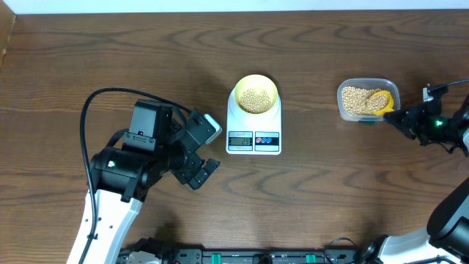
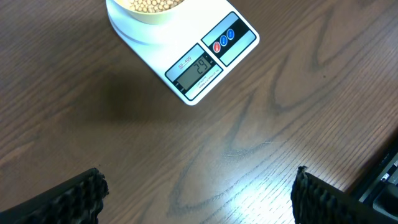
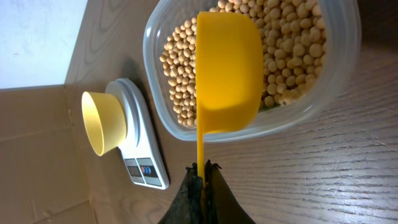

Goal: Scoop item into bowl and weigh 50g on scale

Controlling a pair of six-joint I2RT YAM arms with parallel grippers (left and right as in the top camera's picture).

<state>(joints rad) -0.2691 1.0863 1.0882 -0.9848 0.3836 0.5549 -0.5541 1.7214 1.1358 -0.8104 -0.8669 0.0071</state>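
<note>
On the scale [image 1: 253, 123], the pale-yellow bowl [image 1: 256, 77] already carries a layer of soybeans [image 1: 255, 99]. The display [image 2: 200, 67] reads 29 as far as I can make out, so I judge we're a bit past halfway to 50 g. My right gripper [image 3: 202, 180] is clamped on the thin handle of the yellow scoop [image 3: 227, 74], whose cup sits over the soybeans in the clear tub [image 3: 311, 118], well to the right of the scale. Whether the scoop is loaded I can't tell. My left gripper [image 2: 199, 193] hangs near the scale's front edge, fingers spread wide, holding nothing. Left to do: more scoops into the bowl, then careful trimming toward the target.
</note>
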